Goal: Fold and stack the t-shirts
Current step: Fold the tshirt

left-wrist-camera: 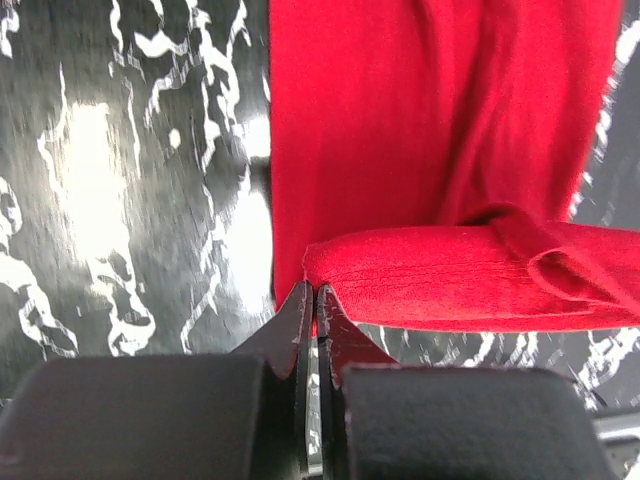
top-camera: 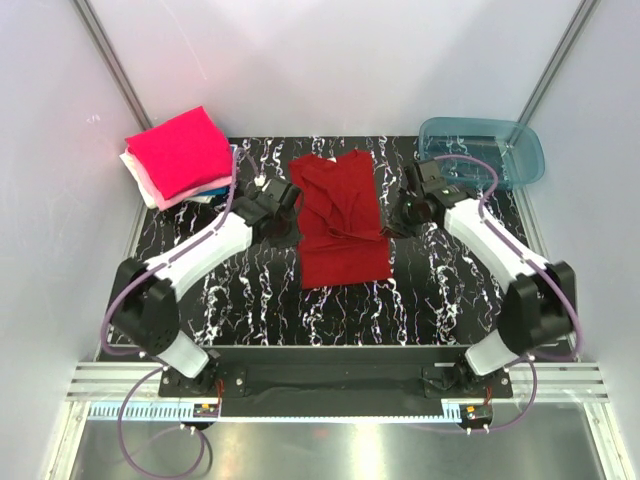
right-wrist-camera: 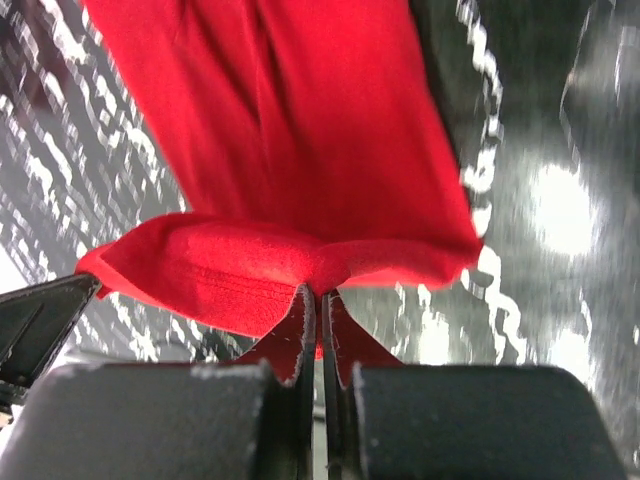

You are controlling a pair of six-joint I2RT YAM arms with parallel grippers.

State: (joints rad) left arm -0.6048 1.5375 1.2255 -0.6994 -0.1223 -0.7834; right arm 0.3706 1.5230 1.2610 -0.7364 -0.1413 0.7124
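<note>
The left arm's black fingers (left-wrist-camera: pixel 308 308) are pressed shut on the end of a rolled-over edge of the plain dark red short-sleeved t-shirt (left-wrist-camera: pixel 440 120). The right arm's black fingers (right-wrist-camera: pixel 309 306) are closed the same way on a raised fold at its opposite side. The shirt lies as a long narrow strip in the middle of the counter, running from the far edge toward the near one, lifted slightly at each pinch.

It looks like a light, limp knit: it sags between the two holds and wrinkles readily. It seems neither fragile nor slippery, though a thin pinch may catch only the top layer. Matching points on the two long edges, level with each other, are probably the best holds, so the fold line stays straight.

Around it is the black, white-veined counter (top-camera: pixel 250 300). A stack of folded t-shirts (top-camera: pixel 180 155), magenta-pink on top, sits at the far-left corner. A teal see-through plastic tub (top-camera: pixel 522 148) sits at the far-right corner.
</note>
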